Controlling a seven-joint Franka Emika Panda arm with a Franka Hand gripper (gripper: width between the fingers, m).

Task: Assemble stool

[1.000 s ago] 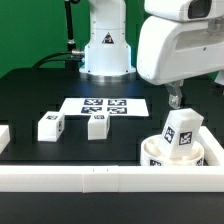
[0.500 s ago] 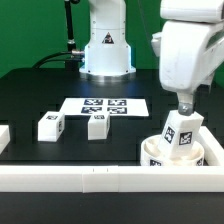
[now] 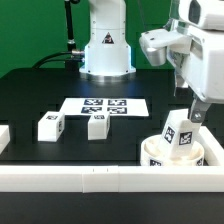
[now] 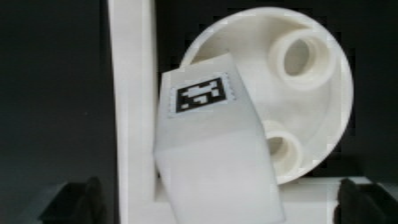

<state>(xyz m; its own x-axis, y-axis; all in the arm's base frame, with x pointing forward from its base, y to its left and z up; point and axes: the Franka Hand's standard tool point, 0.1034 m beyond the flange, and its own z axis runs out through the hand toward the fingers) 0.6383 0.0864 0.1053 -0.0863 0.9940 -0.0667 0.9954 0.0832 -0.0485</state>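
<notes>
On the seat [image 3: 152, 152], one leg [image 3: 181, 133] stands
Our jaws hang wide just above it; we should centre them on its flat sides before closing

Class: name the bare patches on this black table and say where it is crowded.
Bare: the strip between the long white front rail and the two loose white blocky legs, outer leg and middle leg; also the gap from the middle leg to the round white plastic seat. Crowded: the seat, with a third leg on it and the gripper above.
</notes>
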